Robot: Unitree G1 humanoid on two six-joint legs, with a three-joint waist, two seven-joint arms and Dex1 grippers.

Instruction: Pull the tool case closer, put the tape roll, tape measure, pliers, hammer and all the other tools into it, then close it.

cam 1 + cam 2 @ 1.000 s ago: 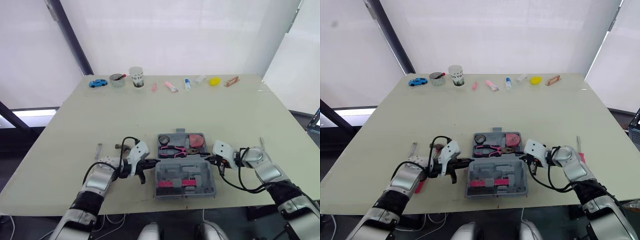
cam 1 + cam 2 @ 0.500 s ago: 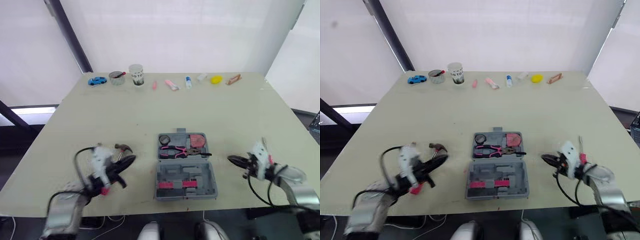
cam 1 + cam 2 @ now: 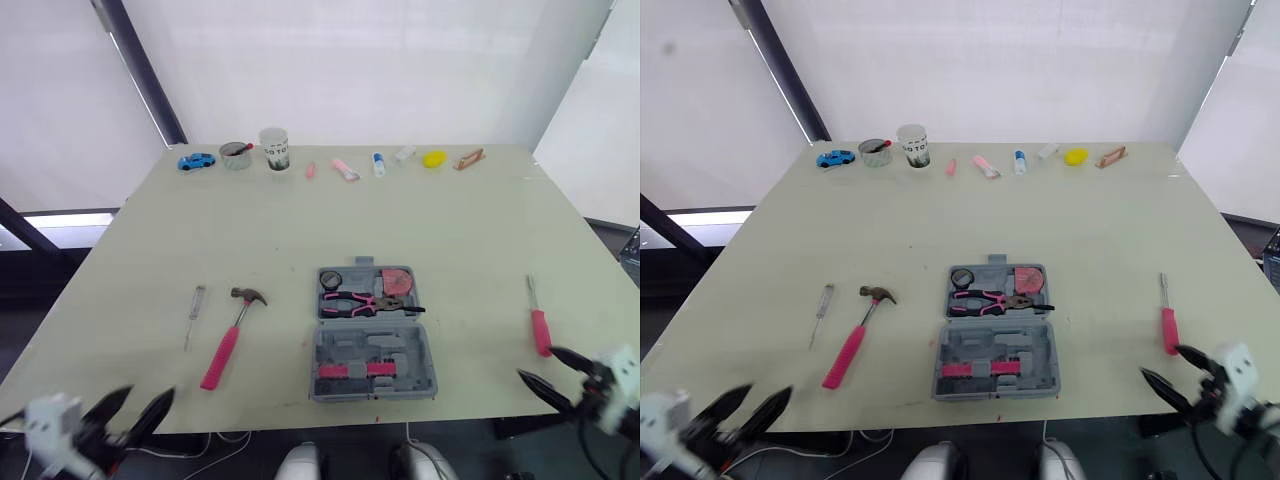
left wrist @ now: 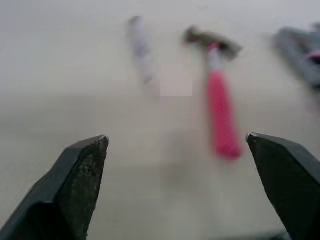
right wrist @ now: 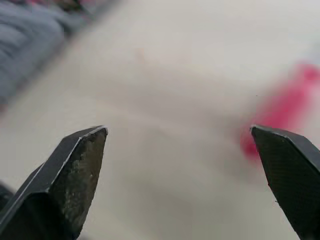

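Note:
The grey tool case [image 3: 372,345] lies open near the table's front edge. Pink-handled pliers [image 3: 360,302], a round black tool [image 3: 331,280] and a reddish disc [image 3: 395,280] sit in its far half. A pink-handled hammer [image 3: 228,340] and a small grey screwdriver [image 3: 193,310] lie left of the case. A pink-handled screwdriver [image 3: 538,322] lies to its right. My left gripper [image 3: 138,402] hangs open at the front left corner, facing the hammer [image 4: 220,115]. My right gripper [image 3: 543,368] is open just short of the pink screwdriver [image 5: 285,110]. Neither holds anything.
Along the far edge stand a blue toy car [image 3: 196,162], a clear glass bowl [image 3: 235,156], a white cup [image 3: 273,150], several small tubes and a yellow object [image 3: 432,159]. Bare tabletop lies between that row and the case.
Both arms have drawn back from the case's sides to the table's front corners. Both grippers went from shut to open. The hammer and screwdrivers are now uncovered.

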